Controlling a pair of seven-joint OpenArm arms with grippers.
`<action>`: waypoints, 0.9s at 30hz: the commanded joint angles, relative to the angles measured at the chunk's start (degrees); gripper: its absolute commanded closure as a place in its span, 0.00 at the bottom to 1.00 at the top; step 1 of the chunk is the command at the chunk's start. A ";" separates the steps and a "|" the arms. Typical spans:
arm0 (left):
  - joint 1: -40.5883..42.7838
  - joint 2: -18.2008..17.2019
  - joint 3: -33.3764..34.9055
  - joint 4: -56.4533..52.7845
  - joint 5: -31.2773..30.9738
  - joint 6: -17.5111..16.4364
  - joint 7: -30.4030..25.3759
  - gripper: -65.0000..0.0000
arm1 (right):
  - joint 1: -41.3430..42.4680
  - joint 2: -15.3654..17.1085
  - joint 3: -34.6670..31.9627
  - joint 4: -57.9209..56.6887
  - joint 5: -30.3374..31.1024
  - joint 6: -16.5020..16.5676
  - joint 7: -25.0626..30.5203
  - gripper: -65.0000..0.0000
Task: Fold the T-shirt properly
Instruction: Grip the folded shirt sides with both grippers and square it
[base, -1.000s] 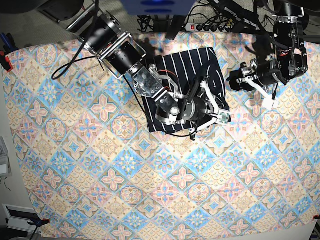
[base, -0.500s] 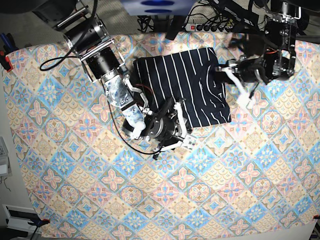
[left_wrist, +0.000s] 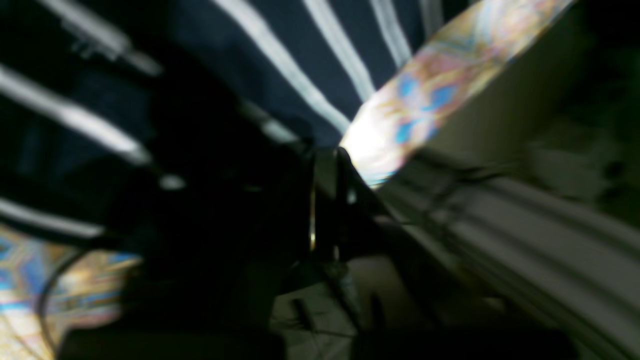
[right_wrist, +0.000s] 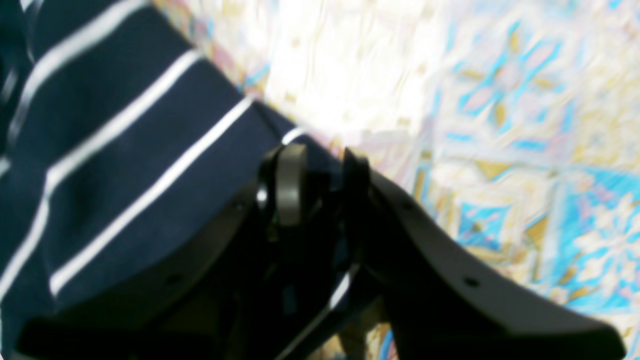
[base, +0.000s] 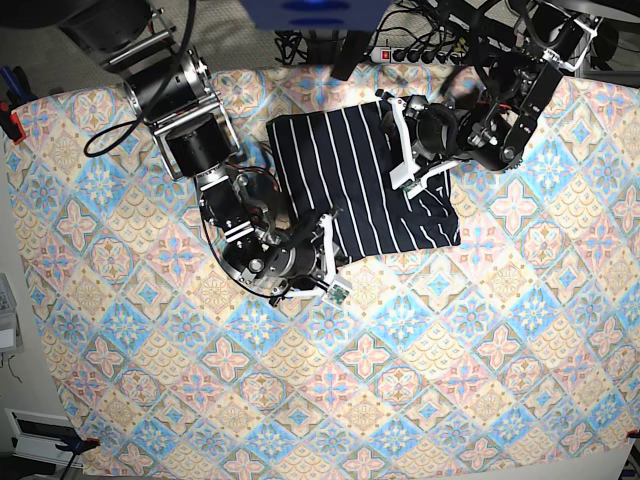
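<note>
Where the right end effector (right_wrist: 320, 175) meets the cloth, its two fingers sit slightly apart, at the corner of the T-shirt (base: 365, 180) at the garment's lower-left edge in the base view. The left end effector (base: 405, 145) lies over the shirt's upper right area; its wrist view is dark and blurred, but its fingers are pressed together.

The T-shirt lies folded into a rough rectangle on the upper middle of the tabletop (base: 450, 380), between the two arms. Its white stripes run from the far edge toward the near edge, leaning slightly rightward as they descend, and the long axis follows the same line. A few stripes at the right edge curve where the cloth bunches under the left end effector.

Beyond the far edge of the tabletop, a power strip (base: 415, 55) and dark cables (base: 300, 45) lie on the floor. A black cable (base: 120, 135) from the right arm loops over the tablecloth at the upper left.
</note>
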 joint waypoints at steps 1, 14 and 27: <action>-0.56 -0.25 -0.05 -0.19 0.88 -0.02 -0.25 1.00 | 1.71 0.16 0.16 0.37 0.44 0.07 1.17 0.80; -4.78 1.16 -0.05 -13.64 15.91 -0.02 -2.71 1.00 | -1.36 5.26 -0.02 0.37 0.44 0.07 -1.82 0.80; -12.78 3.79 4.53 -20.41 32.00 -0.02 -11.06 1.00 | -11.38 16.43 0.60 19.18 0.44 0.07 -8.59 0.80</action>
